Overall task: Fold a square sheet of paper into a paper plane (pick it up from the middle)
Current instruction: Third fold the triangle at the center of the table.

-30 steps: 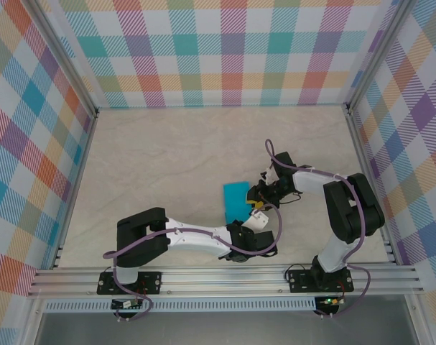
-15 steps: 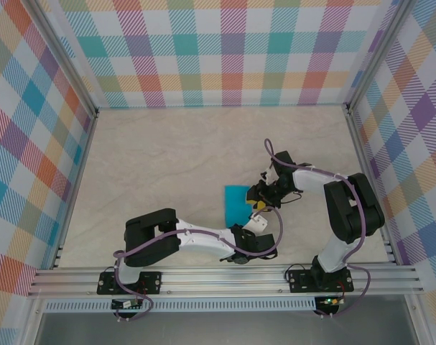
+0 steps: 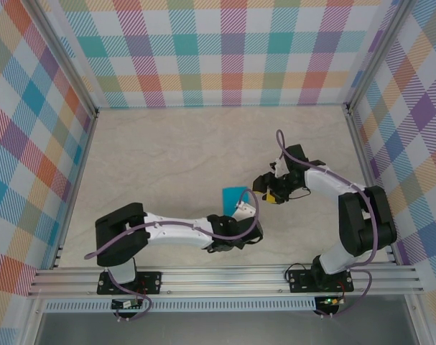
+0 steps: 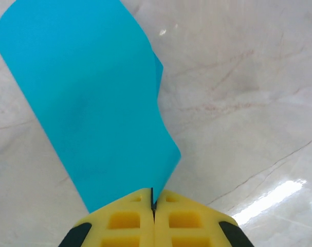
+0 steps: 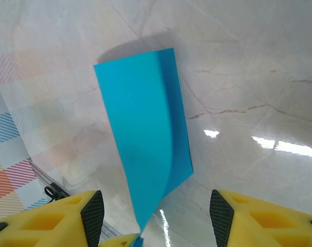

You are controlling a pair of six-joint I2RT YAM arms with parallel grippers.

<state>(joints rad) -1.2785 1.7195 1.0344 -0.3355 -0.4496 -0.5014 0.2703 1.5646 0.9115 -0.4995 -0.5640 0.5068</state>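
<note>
The square sheet of paper (image 3: 233,195) is teal-blue and folded over into a long two-layer strip. My left gripper (image 3: 242,210) is shut on its near corner and holds it up off the table. In the left wrist view the paper (image 4: 94,103) runs up and away from the closed yellow fingers (image 4: 125,221) of the left gripper (image 4: 153,206). My right gripper (image 3: 265,188) stands open just right of the sheet, apart from it. In the right wrist view the paper (image 5: 140,134) hangs beyond the spread jaws of the right gripper (image 5: 157,216), touching neither pad.
The pale marble table (image 3: 167,158) is walled by checked panels (image 3: 225,50) at the back and sides. A metal rail (image 3: 225,277) runs along the near edge, where both arm bases sit.
My right gripper has opened, let go of the paper and drawn back to the right. The left arm has swung its elbow left and still pinches the sheet.
</note>
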